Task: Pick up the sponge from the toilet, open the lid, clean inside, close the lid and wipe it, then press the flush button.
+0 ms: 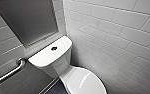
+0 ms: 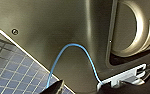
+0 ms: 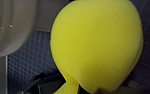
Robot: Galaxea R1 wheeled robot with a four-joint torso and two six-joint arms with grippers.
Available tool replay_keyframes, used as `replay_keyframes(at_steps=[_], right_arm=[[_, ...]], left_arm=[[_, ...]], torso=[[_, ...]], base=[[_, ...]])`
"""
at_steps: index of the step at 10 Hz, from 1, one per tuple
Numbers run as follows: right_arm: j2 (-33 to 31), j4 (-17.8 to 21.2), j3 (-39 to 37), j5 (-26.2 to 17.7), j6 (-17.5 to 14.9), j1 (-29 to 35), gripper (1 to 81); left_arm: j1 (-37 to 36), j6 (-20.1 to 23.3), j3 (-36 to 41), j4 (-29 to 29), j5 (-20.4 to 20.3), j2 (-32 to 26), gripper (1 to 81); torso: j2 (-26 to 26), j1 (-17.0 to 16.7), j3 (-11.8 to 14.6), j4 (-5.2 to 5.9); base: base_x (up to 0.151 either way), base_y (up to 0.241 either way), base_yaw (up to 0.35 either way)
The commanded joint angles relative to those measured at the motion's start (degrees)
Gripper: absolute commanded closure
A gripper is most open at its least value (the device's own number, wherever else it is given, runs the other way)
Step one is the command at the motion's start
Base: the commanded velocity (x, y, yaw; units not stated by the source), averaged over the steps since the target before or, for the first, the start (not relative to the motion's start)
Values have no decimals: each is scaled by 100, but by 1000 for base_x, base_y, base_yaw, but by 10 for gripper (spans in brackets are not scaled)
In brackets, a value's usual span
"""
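In the right claw [image 3: 75, 89], clamped tight, sits the squashed sponge [image 3: 96, 45] (pickup looks done); the shut lid [image 1: 84, 81] likely needs lifting.

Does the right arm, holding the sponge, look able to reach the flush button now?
Probably yes, sponge and all: the flush button sits exposed on the tank top, lid shut below, though the tiled wall crowds its side.

The white toilet [image 1: 66, 67] stood with its glossy oval lid [image 1: 84, 81] down. The small dark flush button [image 1: 54, 48] sat in the middle of the tank top. The yellow sponge [image 3: 96, 45] bulged, seemingly pinched at one edge.
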Motion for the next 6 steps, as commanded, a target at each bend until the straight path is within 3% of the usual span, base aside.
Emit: replay_keyframes(at_steps=[1, 3, 4, 5, 6], right_arm=[[-373, -13, 49, 345, -53, -690, 811], [-260, -22, 85, 528, -44, -1322, 811], [-83, -22, -4, 732, -44, -1647, 811], [196, -22, -266, 960, -44, -1956, 811], [436, -31, -601, 1172, -62, -2184, 811]], left_arm=[[154, 22, 743, 14, 477, -301, 10], [145, 22, 1067, 22, 468, -493, 10], [127, 22, 1183, 22, 442, -556, 10], [110, 30, 1279, 22, 424, -591, 10], [83, 30, 1340, 22, 424, -608, 10]], torso=[[0, 0, 0, 0], [0, 0, 0, 0], [573, -369, 0, 0], [575, -372, 156, 0], [621, -402, 562, 0]], base=[[0, 0, 0], [0, 0, 0], [0, 0, 0], [0, 0, 0], [0, 0, 0]])
